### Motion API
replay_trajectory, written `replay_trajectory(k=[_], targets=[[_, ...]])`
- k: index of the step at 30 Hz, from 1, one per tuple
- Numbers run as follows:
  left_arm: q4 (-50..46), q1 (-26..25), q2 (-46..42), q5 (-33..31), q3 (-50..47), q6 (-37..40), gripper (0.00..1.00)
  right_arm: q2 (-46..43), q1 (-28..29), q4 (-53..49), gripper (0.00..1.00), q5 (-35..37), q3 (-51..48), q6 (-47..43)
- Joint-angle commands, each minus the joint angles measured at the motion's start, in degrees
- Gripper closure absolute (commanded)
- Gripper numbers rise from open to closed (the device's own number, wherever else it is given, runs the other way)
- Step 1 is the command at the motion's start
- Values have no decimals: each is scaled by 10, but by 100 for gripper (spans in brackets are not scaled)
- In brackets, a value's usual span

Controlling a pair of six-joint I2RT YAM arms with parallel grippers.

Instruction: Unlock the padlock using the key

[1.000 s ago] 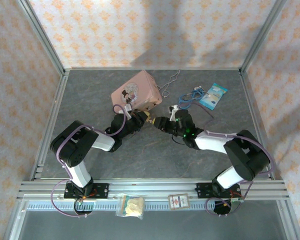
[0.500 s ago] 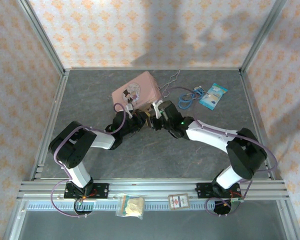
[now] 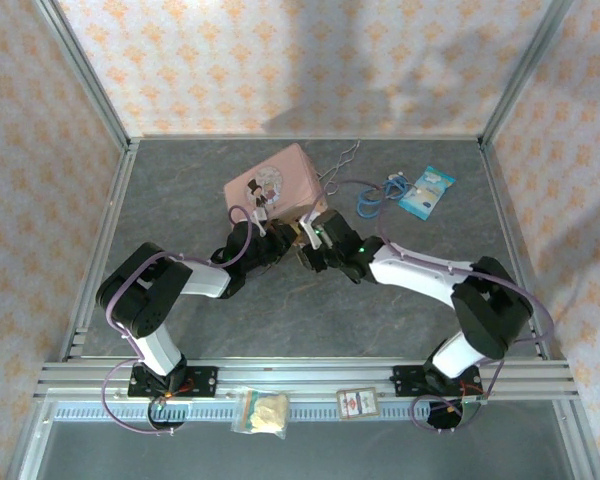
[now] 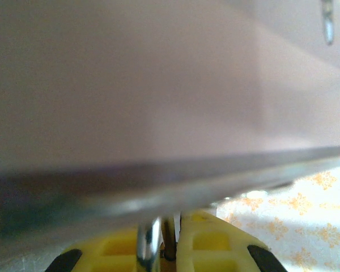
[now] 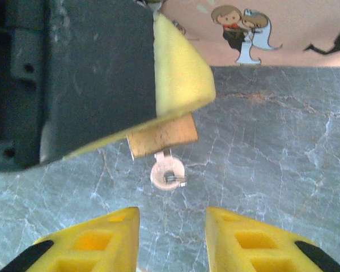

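Currently left gripper (image 4: 165,250) clamped on padlock (image 5: 161,136), key (image 5: 167,173) protruding from its end; right gripper (image 5: 173,226) part-open, empty, near key, not touching; pink tin (image 5: 283,34) behind.

No text, number or brand can be read. The pink tin (image 5: 283,34) bears cartoon bride-and-groom figures. Print on the blue packet (image 3: 427,190) and the small card (image 3: 358,402) is too small to read.
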Motion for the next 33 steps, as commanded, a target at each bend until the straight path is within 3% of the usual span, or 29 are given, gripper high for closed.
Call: replay_trajectory(k=[1, 14, 25, 28, 31, 33], targets=[[13, 1, -24, 23, 12, -15, 100, -22, 1, 24, 65, -2, -14, -4], [-4, 1, -51, 22, 3, -15, 100, 34, 1, 65, 65, -25, 14, -29], [-15, -3, -63, 33, -11, -14, 100, 35, 1, 130, 71, 14, 8, -14], [-13, -5, -66, 39, -17, -16, 100, 41, 2, 137, 82, 15, 11, -11], [-13, -5, -70, 46, -19, -15, 100, 44, 1, 139, 100, 15, 9, -4], [-21, -5, -72, 55, -19, -4, 100, 38, -6, 145, 100, -3, 5, 6]])
